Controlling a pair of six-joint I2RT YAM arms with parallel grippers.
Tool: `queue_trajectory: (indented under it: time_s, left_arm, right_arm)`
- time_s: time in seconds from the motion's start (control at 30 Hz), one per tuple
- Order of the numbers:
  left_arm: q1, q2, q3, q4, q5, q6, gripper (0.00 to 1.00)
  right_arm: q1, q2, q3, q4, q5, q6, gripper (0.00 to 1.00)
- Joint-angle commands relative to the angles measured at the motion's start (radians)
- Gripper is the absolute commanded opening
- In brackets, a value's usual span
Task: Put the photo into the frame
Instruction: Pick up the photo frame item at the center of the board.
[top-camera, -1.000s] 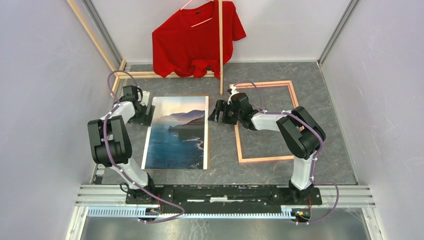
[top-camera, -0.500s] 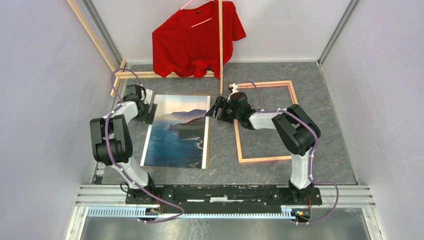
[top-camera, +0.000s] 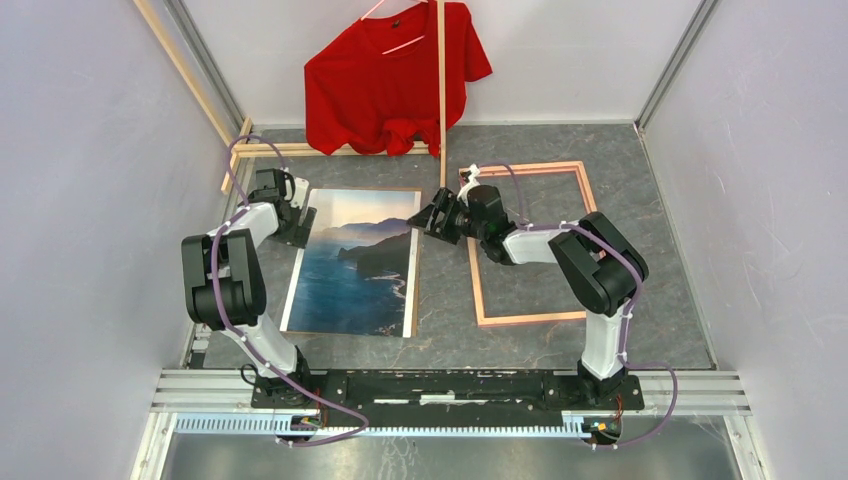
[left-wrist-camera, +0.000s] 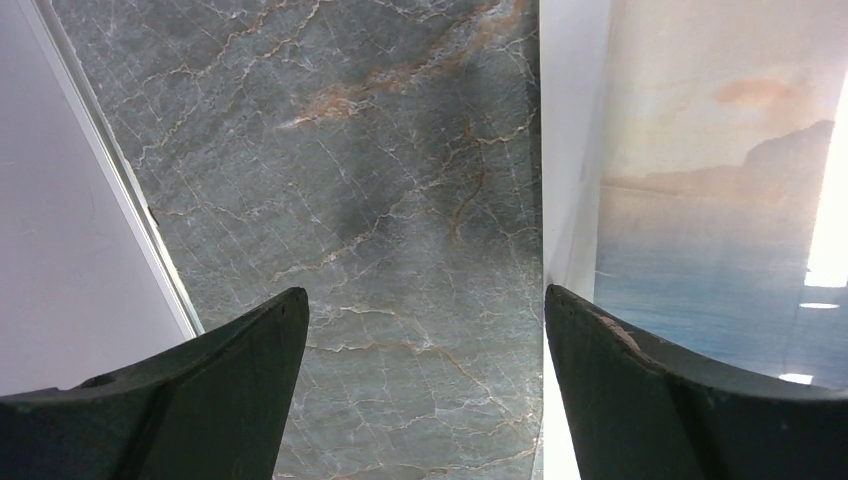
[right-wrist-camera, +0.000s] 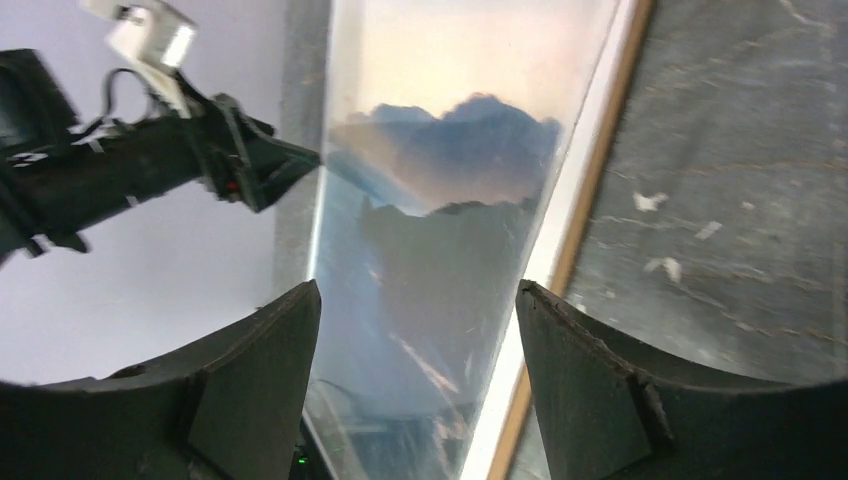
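Observation:
The photo (top-camera: 358, 262), blue sea with dark mountains and a pale sky, lies face up at the table's left middle on a brown backing board (top-camera: 413, 290) whose edge shows along its right side. The frame (top-camera: 478, 280), a thin pink rectangle, lies flat to the right of it. My left gripper (top-camera: 298, 222) is open and empty at the photo's upper left edge; the photo's white margin (left-wrist-camera: 565, 150) lies by its right finger. My right gripper (top-camera: 428, 215) is open at the photo's upper right corner. In its wrist view the photo (right-wrist-camera: 440, 200) and the board's edge (right-wrist-camera: 590, 190) lie beyond the jaws.
A red shirt (top-camera: 390, 80) hangs on a wooden-stick rack (top-camera: 441, 110) at the back, its foot between the photo and the frame. Pale walls close in on the left, right and back. A metal rail (top-camera: 450, 385) runs along the near edge.
My right gripper has moved a little up and left to the photo's upper right corner. The photo has shifted slightly. The left gripper has barely moved.

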Motion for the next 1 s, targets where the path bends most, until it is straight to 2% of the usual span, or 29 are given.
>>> queue_trajectory:
  time_s: [0.0,0.13,0.23,0.5,0.57,0.67,0.8,0.97]
  left_arm:
    - [-0.005,0.081,-0.057,0.015,0.002,0.043,0.94]
    - [-0.006,0.079,-0.059,0.013,0.003,0.048,0.94]
    - [-0.006,0.078,-0.061,0.013,0.005,0.053,0.94]
    - [-0.007,0.062,-0.062,0.001,0.02,0.054,0.94]
    - [-0.007,0.052,-0.056,-0.007,0.019,0.055,0.94]
    - [-0.006,0.033,-0.055,-0.015,0.013,0.059,0.94]
    - [-0.001,0.008,-0.027,-0.064,-0.018,0.085,1.0]
    - [-0.001,-0.081,0.05,-0.138,-0.13,0.169,1.0]
  right_arm:
    - [-0.001,-0.048,-0.005,0.192,-0.074,0.085,0.77]
    - [0.001,-0.032,-0.019,0.326,-0.121,0.173,0.77]
    - [0.009,-0.003,0.01,0.36,-0.16,0.203,0.77]
    - [0.053,0.049,0.09,0.19,-0.16,0.155,0.76]
    - [0.058,0.04,0.089,0.158,-0.145,0.135,0.67]
    - [0.055,0.002,0.083,0.093,-0.114,0.097,0.47]
    - [0.028,-0.053,0.136,-0.049,-0.117,0.029,0.02]
    - [-0.118,-0.174,0.232,-0.266,-0.321,-0.047,0.0]
